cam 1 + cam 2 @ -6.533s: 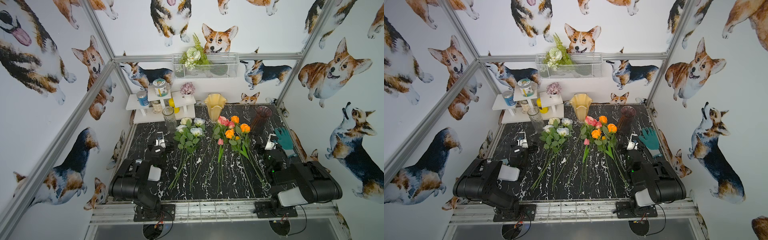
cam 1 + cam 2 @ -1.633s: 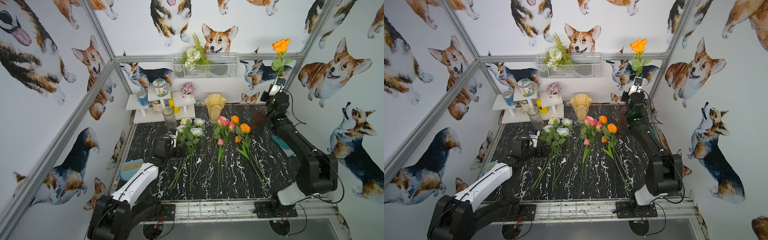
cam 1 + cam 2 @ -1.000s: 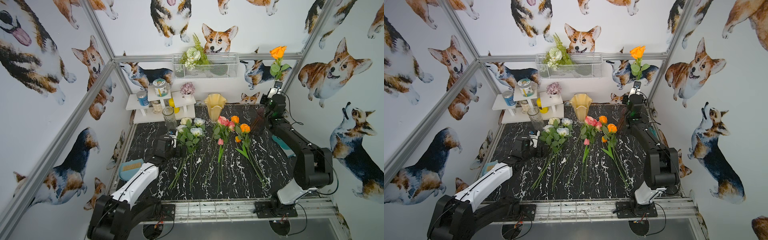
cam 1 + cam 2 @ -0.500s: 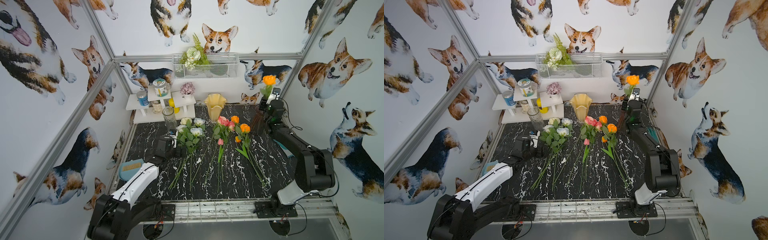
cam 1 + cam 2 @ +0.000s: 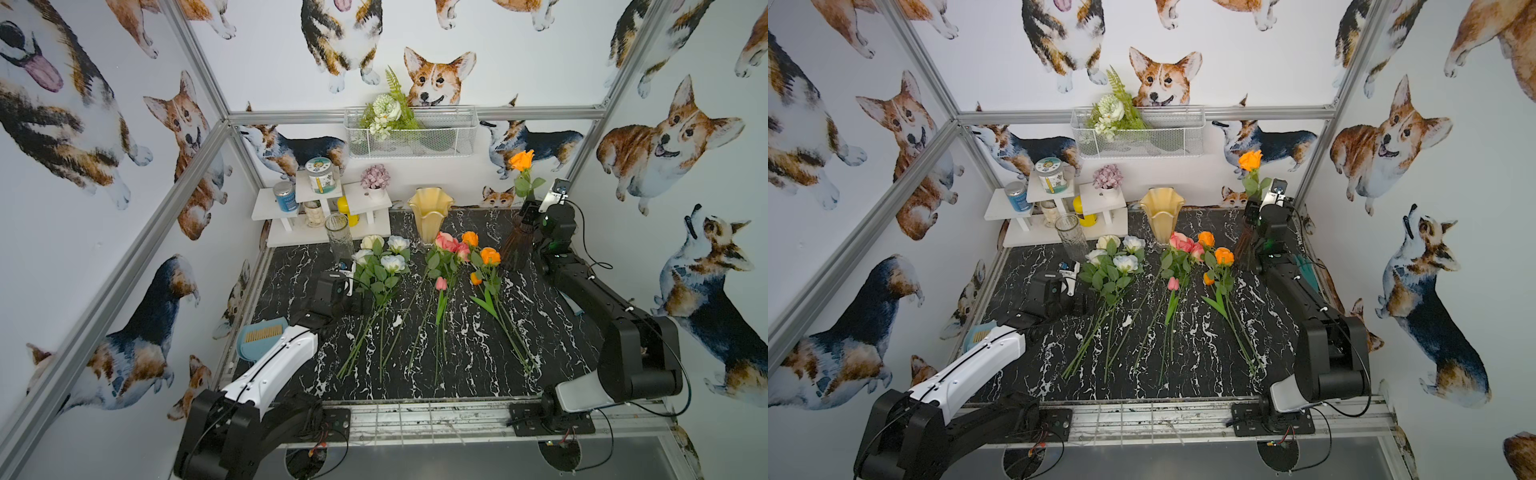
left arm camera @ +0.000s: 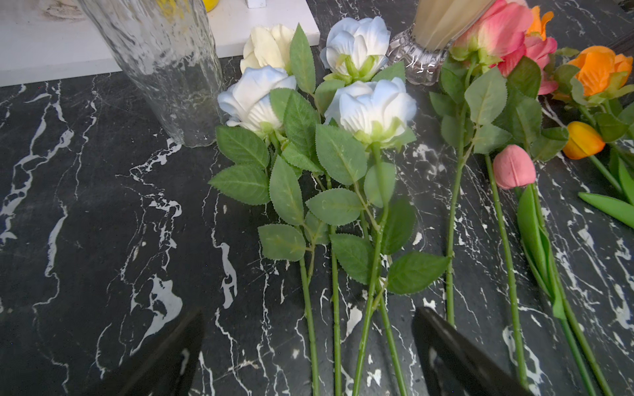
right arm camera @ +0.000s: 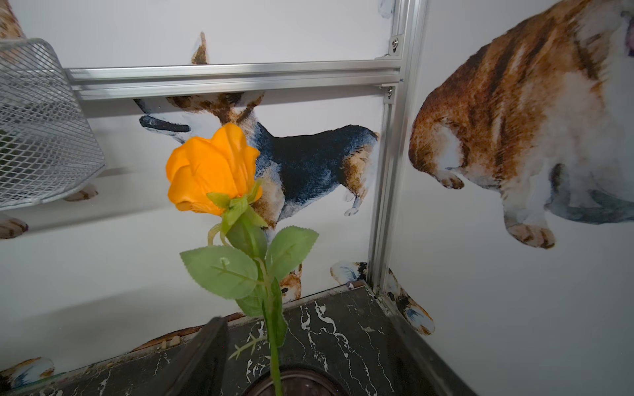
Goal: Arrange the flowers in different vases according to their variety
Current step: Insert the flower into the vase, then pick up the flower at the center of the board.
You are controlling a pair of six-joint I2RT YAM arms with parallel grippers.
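Top views: orange rose (image 5: 521, 160) stands upright in dark vase (image 5: 515, 249), 2 o'clock on the table (image 5: 286, 270).
Left wrist: left jaws open over the stems of the white roses (image 6: 372, 106).
Right wrist: right jaws apart, not touching the stem; best withdrawn straight back toward the robot, clear of the leaves.

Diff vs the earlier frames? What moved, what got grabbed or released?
Right arm lifted one orange rose off the table, raised it, then lowered its stem into the dark vase; right gripper has opened and let go. Left arm unfolded toward the white roses, left gripper open, holding nothing. Other flowers, clear vase, cream vase: unmoved.
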